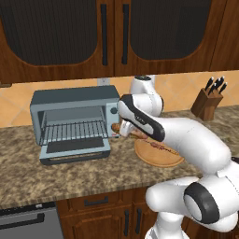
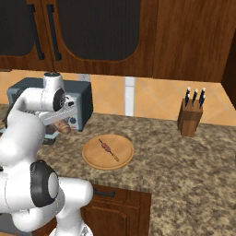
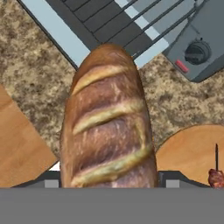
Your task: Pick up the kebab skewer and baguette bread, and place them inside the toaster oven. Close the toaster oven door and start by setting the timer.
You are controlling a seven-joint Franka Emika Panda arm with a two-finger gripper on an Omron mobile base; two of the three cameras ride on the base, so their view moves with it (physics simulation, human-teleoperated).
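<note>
The jaws are clamped on the baguette bread (image 3: 107,122), one on each side of the loaf, which stands out lengthwise from the gripper (image 3: 109,186) in the hand view, its golden crust scored by pale slashes. In the left base view the gripper (image 1: 125,129) holds the baguette bread (image 1: 115,127) above the desk (image 1: 28,172), just beside the right front corner of the toaster oven (image 1: 70,100) and level with its knob panel. The toaster oven door (image 1: 74,150) hangs dropped open, lying flat toward the front, and the wire rack (image 1: 72,130) inside is bare. To the right of the oven a round wooden board (image 2: 124,159) lies on the desk, and the kebab skewer (image 2: 108,149) rests across its middle, apart from the loaf. A wooden knife block (image 2: 190,117) with dark handles stands well apart at the back right, against the tiled wall. Dark wooden cabinets (image 1: 70,37) hang above the oven.
</note>
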